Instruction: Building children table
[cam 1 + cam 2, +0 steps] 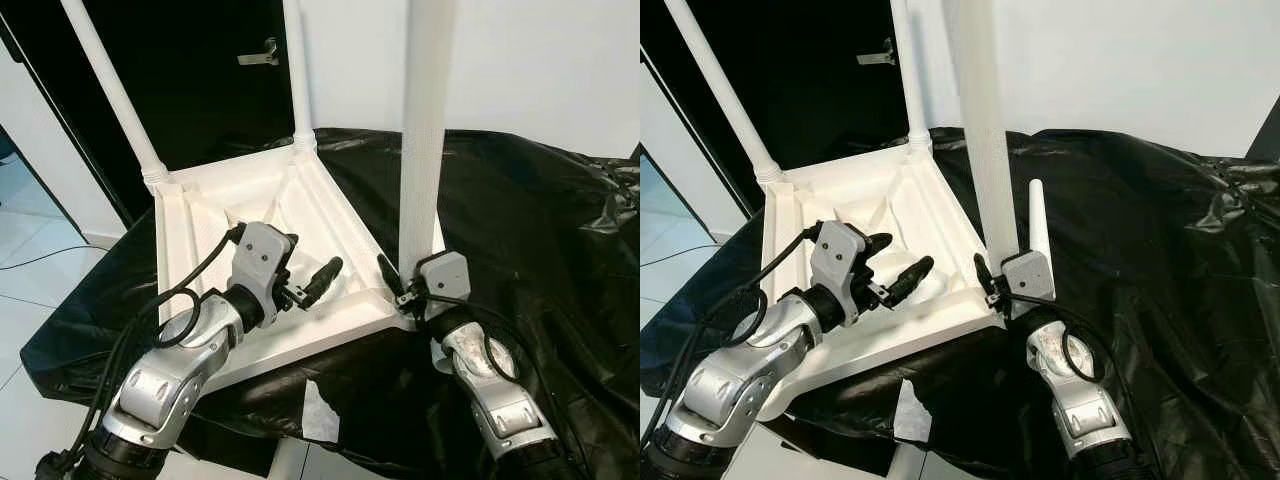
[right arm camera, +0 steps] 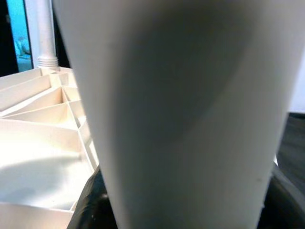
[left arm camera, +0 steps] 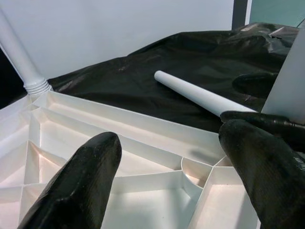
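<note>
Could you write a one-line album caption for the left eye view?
Right end effector grips a white plastic leg upright on the upturned white table top; open left end effector hovers over its ribs.

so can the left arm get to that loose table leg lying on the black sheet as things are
Probably not directly. The loose leg lies on the black sheet beyond the upturned tabletop, behind the upright leg that the right end effector holds. The open left end effector hovers over the tabletop, so it would have to reach around.
</note>
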Tool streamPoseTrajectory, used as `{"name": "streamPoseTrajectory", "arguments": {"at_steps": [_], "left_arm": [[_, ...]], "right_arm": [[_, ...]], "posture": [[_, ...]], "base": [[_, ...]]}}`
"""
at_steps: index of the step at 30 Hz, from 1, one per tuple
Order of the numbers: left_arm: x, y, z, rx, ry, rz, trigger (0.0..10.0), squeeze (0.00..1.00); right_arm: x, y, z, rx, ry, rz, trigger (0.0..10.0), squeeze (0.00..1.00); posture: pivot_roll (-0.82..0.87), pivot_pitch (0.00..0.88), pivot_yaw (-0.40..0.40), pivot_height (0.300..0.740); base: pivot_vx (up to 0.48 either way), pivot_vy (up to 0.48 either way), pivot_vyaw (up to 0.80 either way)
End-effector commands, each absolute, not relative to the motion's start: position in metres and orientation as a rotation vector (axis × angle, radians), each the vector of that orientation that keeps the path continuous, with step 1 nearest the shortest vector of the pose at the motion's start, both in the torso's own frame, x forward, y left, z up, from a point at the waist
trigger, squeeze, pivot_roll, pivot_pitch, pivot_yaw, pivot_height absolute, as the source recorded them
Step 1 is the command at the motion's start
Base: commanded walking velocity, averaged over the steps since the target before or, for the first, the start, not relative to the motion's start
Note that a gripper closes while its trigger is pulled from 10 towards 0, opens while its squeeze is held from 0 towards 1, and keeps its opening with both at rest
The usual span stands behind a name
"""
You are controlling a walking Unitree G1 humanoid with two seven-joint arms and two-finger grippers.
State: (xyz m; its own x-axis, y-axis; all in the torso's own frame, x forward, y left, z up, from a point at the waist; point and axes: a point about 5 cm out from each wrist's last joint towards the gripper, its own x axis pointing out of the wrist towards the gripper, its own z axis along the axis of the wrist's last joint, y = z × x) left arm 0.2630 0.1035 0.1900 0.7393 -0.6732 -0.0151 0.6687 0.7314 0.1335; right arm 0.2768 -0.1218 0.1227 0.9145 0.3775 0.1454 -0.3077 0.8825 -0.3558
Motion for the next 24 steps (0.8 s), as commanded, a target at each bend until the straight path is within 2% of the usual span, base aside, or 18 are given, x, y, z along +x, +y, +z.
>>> {"name": "streamPoseTrajectory", "arguments": {"at_steps": [1,13,17,24], "left_arm": [[0.258,0.100,0.197,0.156,-0.053,-0.869,10.0,0.00],[0.258,0.100,0.198,0.164,-0.058,-0.888,10.0,0.00],[0.259,0.099,0.199,0.163,-0.058,-0.892,10.0,0.00],[0.258,0.099,0.199,0.165,-0.059,-0.899,10.0,0.00]], "right_arm": [[0.266,-0.127,0.083,-0.351,-0.024,0.391,10.0,0.00],[0.263,-0.129,0.073,-0.316,0.012,0.406,10.0,0.00],[0.263,-0.127,0.077,-0.100,0.052,0.371,10.0,0.00],[0.267,-0.127,0.079,-0.028,0.069,0.349,10.0,0.00]], "posture": [[0.03,0.000,0.062,0.740],[0.03,0.000,0.068,0.740],[0.03,0.000,0.069,0.740],[0.02,0.000,0.070,0.740]], "base": [[0.000,0.000,0.00],[0.000,0.000,0.00],[0.000,0.000,0.00],[0.000,0.000,0.00]]}}
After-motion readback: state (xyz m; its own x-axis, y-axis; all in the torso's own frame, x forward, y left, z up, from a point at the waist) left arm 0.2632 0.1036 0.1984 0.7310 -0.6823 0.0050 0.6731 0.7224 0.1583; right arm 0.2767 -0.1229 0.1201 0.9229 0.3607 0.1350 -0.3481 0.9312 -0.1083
